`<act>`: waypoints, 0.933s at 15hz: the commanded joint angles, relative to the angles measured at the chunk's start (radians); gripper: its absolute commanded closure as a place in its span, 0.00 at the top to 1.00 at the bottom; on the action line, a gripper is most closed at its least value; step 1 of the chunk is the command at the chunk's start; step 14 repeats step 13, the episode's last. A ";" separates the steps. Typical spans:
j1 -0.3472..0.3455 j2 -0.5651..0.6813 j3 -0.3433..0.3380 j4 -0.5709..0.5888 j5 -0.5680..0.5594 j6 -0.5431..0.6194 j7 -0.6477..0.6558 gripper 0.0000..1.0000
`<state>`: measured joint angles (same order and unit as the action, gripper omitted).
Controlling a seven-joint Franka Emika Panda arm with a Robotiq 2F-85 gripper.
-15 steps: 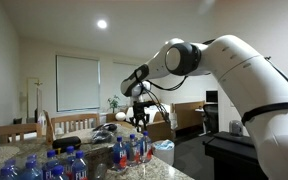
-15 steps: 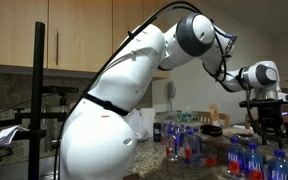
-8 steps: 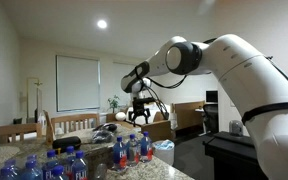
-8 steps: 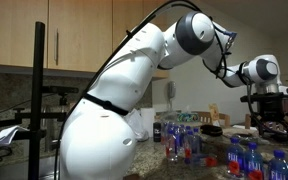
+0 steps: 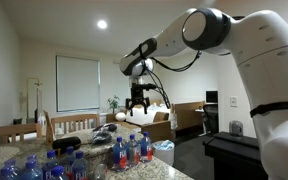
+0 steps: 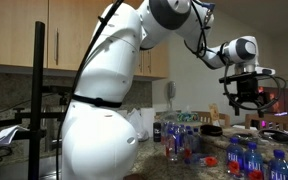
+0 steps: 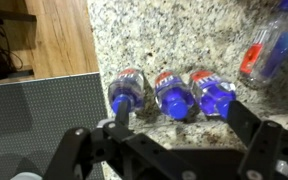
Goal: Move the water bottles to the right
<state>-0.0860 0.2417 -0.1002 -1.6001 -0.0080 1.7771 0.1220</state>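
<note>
Three red-labelled water bottles with blue caps stand upright in a row on the granite counter, seen from above in the wrist view. My gripper hangs above them, open, with nothing between its fingers. A fourth bottle lies on its side at the upper right. In both exterior views the gripper is raised well clear of the bottles. The red-labelled row stands near the counter's end, and several blue-labelled bottles cluster apart from it. Red-labelled bottles and blue-labelled ones also show in an exterior view.
The counter edge drops to a wooden floor, with a grey bin beside it. Chairs and a dining table stand behind the counter. Wooden cabinets hang on the wall.
The gripper has opened, let go of a red-labelled bottle and risen above the row. The arm has swung higher.
</note>
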 commanded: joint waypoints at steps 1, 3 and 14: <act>0.060 -0.184 0.046 -0.232 0.036 0.052 0.118 1.00; 0.096 -0.242 0.081 -0.317 0.072 0.103 0.186 1.00; 0.142 -0.321 0.145 -0.437 0.136 0.166 0.272 1.00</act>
